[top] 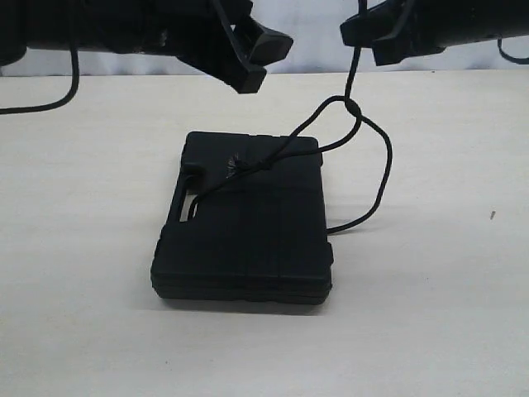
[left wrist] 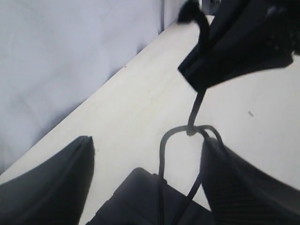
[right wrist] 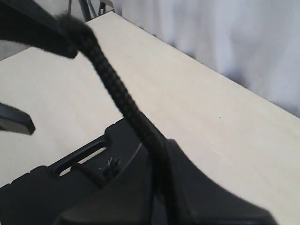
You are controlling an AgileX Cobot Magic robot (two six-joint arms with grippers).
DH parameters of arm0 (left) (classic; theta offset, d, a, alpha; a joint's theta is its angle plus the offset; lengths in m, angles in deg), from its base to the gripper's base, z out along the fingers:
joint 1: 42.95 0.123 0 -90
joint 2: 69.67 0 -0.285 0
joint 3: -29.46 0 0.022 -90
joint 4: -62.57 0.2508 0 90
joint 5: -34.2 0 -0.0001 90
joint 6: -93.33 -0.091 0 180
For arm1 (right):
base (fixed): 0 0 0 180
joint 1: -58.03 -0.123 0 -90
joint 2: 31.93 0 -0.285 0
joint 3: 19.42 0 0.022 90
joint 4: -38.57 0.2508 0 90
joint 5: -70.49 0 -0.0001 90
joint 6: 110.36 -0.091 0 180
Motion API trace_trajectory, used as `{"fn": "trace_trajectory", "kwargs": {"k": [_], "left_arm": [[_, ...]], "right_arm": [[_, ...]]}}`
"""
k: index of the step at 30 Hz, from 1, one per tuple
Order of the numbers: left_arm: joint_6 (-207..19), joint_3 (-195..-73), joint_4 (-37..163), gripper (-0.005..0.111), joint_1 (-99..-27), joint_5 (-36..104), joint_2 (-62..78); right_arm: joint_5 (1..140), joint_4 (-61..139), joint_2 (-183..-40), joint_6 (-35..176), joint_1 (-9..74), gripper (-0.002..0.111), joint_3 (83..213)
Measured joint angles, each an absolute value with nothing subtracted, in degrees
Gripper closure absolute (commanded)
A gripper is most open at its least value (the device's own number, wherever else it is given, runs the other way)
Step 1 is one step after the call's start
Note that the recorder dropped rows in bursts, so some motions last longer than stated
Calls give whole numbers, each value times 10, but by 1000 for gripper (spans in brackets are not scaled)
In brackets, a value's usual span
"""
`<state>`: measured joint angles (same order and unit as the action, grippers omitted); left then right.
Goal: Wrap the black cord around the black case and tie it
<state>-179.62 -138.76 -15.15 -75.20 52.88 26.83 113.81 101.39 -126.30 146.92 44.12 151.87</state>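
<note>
cord (top: 351,106) runs from top of case (top: 248,240), flat on tabletop (top: 83,248), up past case's far right corner into right claw (top: 362,43), clamped on it. left claw (top: 266,62), apart and empty, above case's far edge.

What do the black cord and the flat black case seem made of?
The long thin black cord looks like braided fibre, matte; its weave shows close up. The flat rectangular black case is probably moulded plastic, dull finish: rounded corners, faint ribs.
</note>
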Motion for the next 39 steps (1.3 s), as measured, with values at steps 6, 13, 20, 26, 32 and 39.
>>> {"fn": "trace_trajectory", "kwargs": {"k": [6, 13, 20, 26, 32, 39], "left_arm": [[-1782, -1388, -134, 45, -752, 530, 338], [-1794, -1388, -129, 45, -752, 528, 428], [-1798, -1388, -127, 45, -752, 517, 472], [-1799, -1388, -117, 45, -752, 503, 505], [-1799, -1388, -116, 45, -752, 492, 513], [-1799, -1388, -116, 45, -752, 474, 513]], "right_arm": [[1126, 1002, -1234, 1405, 477, 104, 1519], [1129, 1038, -1193, 1411, 498, 104, 1519], [1193, 1160, -1168, 1470, 498, 104, 1519], [1225, 1191, -1161, 1472, 498, 104, 1519], [1236, 1237, -1157, 1472, 498, 104, 1519], [1138, 1172, -1150, 1394, 498, 104, 1519]]}}
